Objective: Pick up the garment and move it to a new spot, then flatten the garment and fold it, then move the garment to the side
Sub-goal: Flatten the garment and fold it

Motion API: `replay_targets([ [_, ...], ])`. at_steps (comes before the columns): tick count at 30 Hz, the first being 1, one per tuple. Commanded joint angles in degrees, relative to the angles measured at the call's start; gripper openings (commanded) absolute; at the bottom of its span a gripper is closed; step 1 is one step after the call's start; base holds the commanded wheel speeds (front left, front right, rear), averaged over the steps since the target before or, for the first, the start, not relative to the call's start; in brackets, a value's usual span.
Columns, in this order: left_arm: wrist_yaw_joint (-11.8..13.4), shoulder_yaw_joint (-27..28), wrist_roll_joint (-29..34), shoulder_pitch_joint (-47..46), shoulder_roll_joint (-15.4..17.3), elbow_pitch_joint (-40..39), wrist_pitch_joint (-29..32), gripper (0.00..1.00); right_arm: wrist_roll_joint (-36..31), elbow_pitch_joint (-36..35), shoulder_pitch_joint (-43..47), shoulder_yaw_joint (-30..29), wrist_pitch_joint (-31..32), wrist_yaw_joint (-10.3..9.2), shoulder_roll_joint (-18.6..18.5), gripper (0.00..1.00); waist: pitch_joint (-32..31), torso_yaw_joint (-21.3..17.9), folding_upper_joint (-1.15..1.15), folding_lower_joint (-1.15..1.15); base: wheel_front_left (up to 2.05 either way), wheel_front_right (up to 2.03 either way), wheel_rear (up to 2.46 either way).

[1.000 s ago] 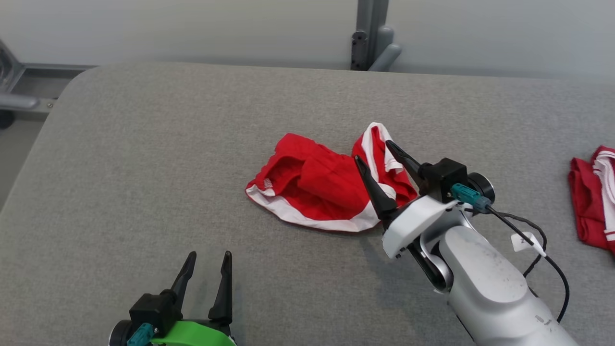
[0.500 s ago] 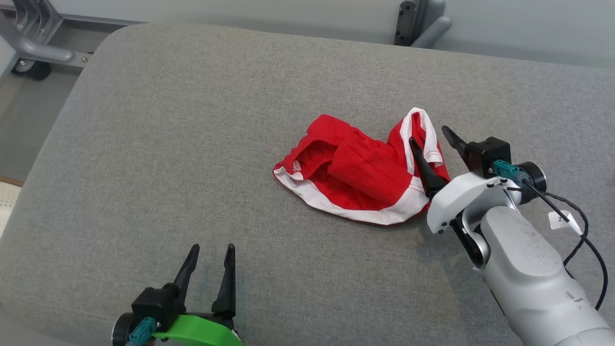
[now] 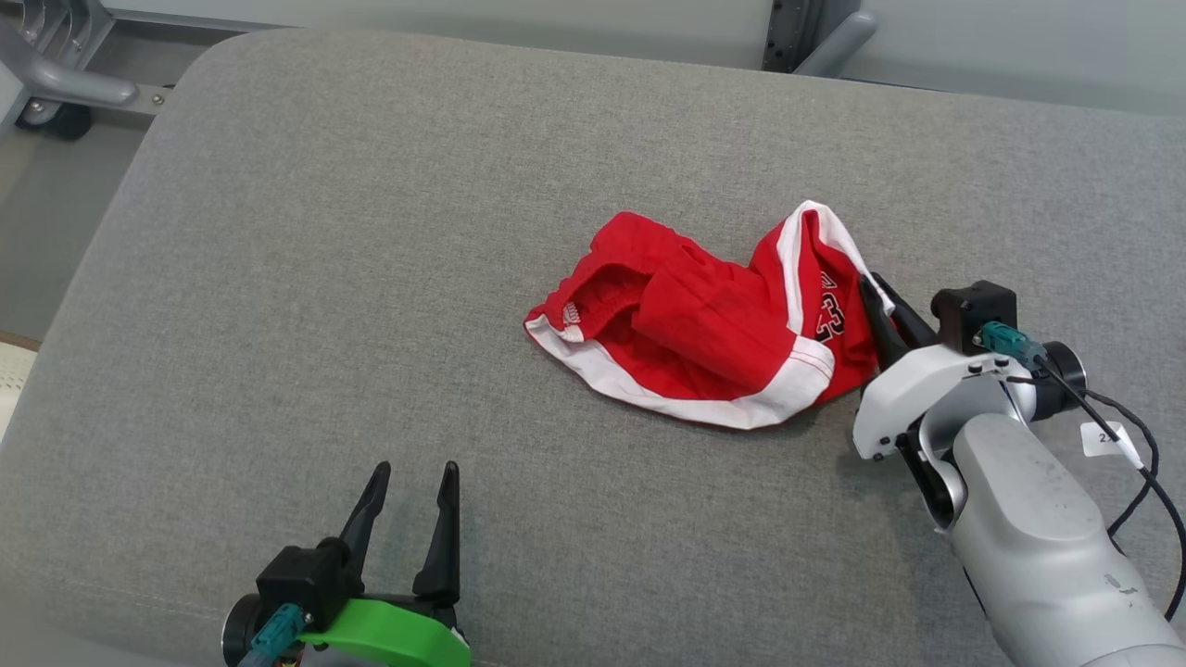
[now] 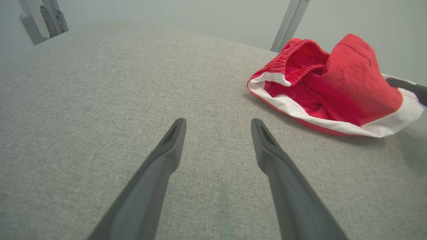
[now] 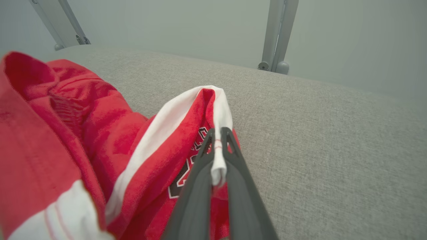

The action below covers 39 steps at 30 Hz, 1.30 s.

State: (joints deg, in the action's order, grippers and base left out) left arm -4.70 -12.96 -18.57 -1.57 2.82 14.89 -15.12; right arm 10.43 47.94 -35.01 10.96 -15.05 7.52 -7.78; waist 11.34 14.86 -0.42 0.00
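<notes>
Half a second back the right gripper had its two dark fingers spread either side of the white hem; now they are pressed together with that hem pinched between them, seen plainly in the right wrist view. The pinched edge stands up higher than before, and the fold has opened to bare some black lettering with white outline that was covered earlier. The crumpled red cloth garment with white trim lies right of centre in the head view on the grey woven padded surface, and its left part looks unmoved. The whole head view has slid since a second ago, so the camera has shifted. The left gripper, lower left of the head view, is as it was: fingers wide apart, nothing between them, above bare grey fabric and well apart from the garment. The lettering is partly creased into the fold, but a "23" can be read. A small white tag on the black cable at right shows a "2"; the rest is too small to read. The hem's lower end shows between the right fingers.
</notes>
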Motion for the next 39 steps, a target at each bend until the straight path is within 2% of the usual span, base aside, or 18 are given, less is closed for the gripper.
replay_targets([
  [1, 0.3, 0.1, -0.4, -0.6, 0.2, -0.1, 0.0, 1.00, -0.4, 0.2, 0.8, -0.6, -0.2, -0.07, -0.1, 0.00, 0.1, 0.1, 0.42, 0.00, 0.00, 0.00, 0.00],
  [6, 0.1, -0.4, -0.8, -1.3, 0.2, 0.0, 0.0, 1.00, -3.1, -0.9, -2.0, -1.7, -0.2, -0.07, -2.4, 0.00, 0.8, 0.8, 0.42, 0.00, 0.00, 0.00, 0.00],
  [12, -0.3, -2.1, -1.5, -3.0, 0.2, 0.4, 0.0, 1.00, -9.1, -1.2, -13.0, -1.3, -0.2, -0.07, -9.4, 0.00, 2.6, 3.9, 0.42, 0.00, 0.00, 0.00, 0.00],
  [17, 0.2, -3.0, -2.0, -3.3, 0.2, 0.7, 0.0, 1.00, -11.4, 0.8, -19.0, -0.7, -0.1, -0.07, -12.0, 0.00, 3.3, 6.4, 0.42, 0.00, 0.00, 0.00, 0.00],
  [18, 0.3, -3.1, -2.2, -2.9, 0.2, 1.0, 0.0, 1.00, -12.2, 1.7, -20.1, -0.9, -0.1, -0.08, -12.7, 0.18, 3.4, 6.7, 0.42, 0.00, 0.00, 0.00, 0.00],
  [19, 0.4, -3.1, -2.4, -2.6, 0.2, 1.1, 0.0, 1.00, -13.0, 2.6, -21.1, -1.2, -0.1, -0.08, -13.2, 1.00, 3.5, 6.9, 0.42, 0.00, 0.00, 0.00, 0.00],
  [26, 1.0, -2.1, -2.6, -1.0, 0.1, 1.7, 0.0, 1.00, -14.0, 6.9, -17.9, -8.1, -0.1, -0.08, -11.8, 1.00, 2.0, 5.5, 0.42, 0.00, 0.00, 0.00, 0.00],
  [31, 0.8, -0.6, -1.3, -0.3, 0.2, 2.0, 0.0, 1.00, -10.7, 0.9, -9.6, -9.5, -0.1, -0.08, -7.9, 1.00, -1.5, 1.9, 0.42, 0.00, 0.00, 0.00, 0.00],
  [39, 0.0, 2.2, 0.4, 2.2, 0.2, 2.9, 0.0, 1.00, -3.7, -9.6, 6.7, -4.6, -0.1, -0.08, -2.7, 1.00, -8.1, -4.0, 0.42, 0.00, 0.00, 0.00, 0.00],
])
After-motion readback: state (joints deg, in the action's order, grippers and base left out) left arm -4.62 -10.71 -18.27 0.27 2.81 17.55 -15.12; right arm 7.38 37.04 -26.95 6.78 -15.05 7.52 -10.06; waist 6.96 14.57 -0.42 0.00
